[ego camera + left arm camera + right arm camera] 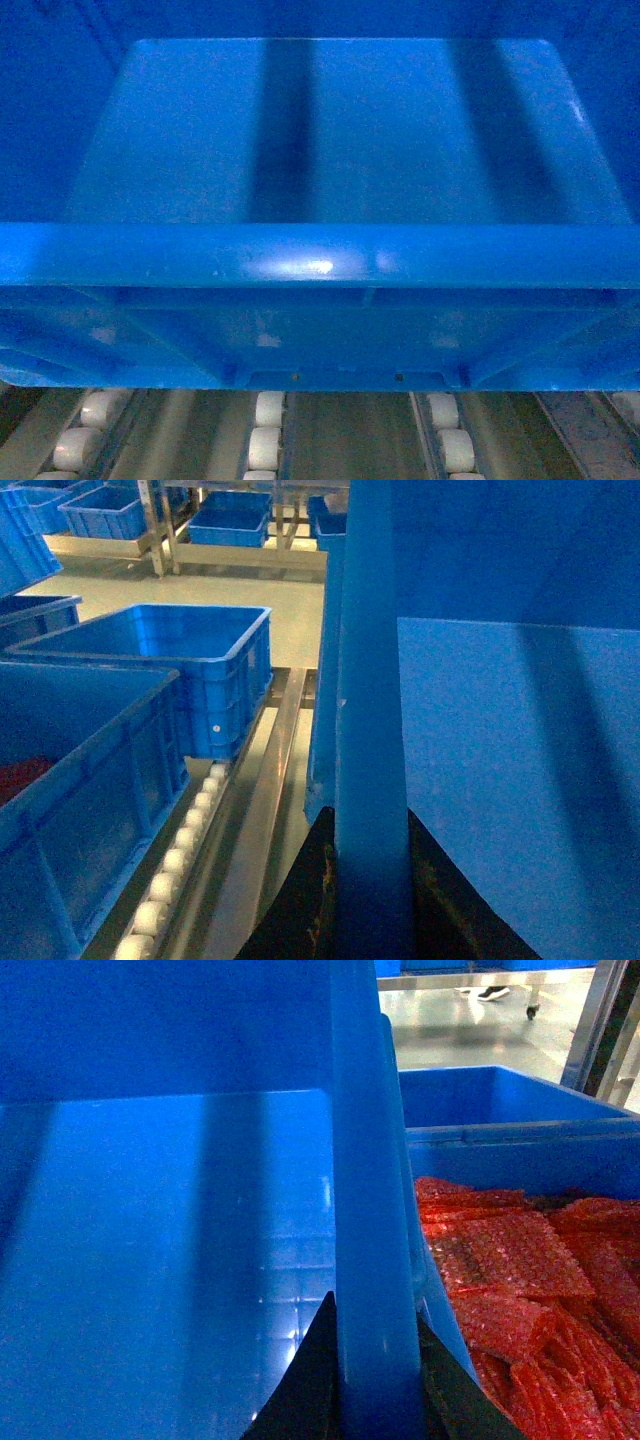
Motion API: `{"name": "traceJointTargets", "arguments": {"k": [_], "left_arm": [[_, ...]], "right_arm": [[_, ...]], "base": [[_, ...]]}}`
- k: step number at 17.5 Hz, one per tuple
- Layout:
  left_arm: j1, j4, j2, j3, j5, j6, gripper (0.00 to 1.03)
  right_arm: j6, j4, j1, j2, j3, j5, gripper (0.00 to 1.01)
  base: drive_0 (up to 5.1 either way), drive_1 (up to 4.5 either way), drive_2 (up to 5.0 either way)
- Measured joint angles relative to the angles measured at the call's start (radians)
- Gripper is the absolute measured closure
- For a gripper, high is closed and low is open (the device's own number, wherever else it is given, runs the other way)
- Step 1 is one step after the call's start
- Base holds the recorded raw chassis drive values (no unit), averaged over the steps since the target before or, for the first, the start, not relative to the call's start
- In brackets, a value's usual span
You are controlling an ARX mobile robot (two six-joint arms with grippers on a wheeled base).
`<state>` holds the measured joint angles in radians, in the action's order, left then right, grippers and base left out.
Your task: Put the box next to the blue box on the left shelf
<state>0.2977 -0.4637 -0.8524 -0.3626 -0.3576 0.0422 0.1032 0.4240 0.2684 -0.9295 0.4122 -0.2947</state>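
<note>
A: Where is the box [330,140] at this moment?

B: It fills the head view, its near rim [320,255] above the roller rails [268,440] of the shelf. Each side wall is pinched at its rim: the left end effector [372,880] is clenched on the left wall, the right end effector [375,1380] on the right wall, dark fingers on either side of the blue rim in both wrist views.

A: Which step does this show?

B: Judged from the grips and the rails below, carrying or lowering onto the shelf; whether the floor of the box already touches the rollers cannot be told.

A: And the neighbours?

B: On the left, a blue crate [170,670] with something red inside sits across a strip of rollers from the held wall. On the right, a crate of red bubble-wrap bags [520,1290] lies close alongside.

A: What does the next move call for?

B: Probably settling the box level on the rails, then letting go with both arms together.
</note>
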Motion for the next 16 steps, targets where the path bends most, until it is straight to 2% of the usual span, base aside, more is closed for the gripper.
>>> {"name": "traceJointTargets", "arguments": {"k": [16], "left_arm": [[0.0,0.0,0.0,0.0,0.0,0.0,0.92]], "right_arm": [[0.0,0.0,0.0,0.0,0.0,0.0,0.93]], "base": [[0.0,0.0,0.0]]}}
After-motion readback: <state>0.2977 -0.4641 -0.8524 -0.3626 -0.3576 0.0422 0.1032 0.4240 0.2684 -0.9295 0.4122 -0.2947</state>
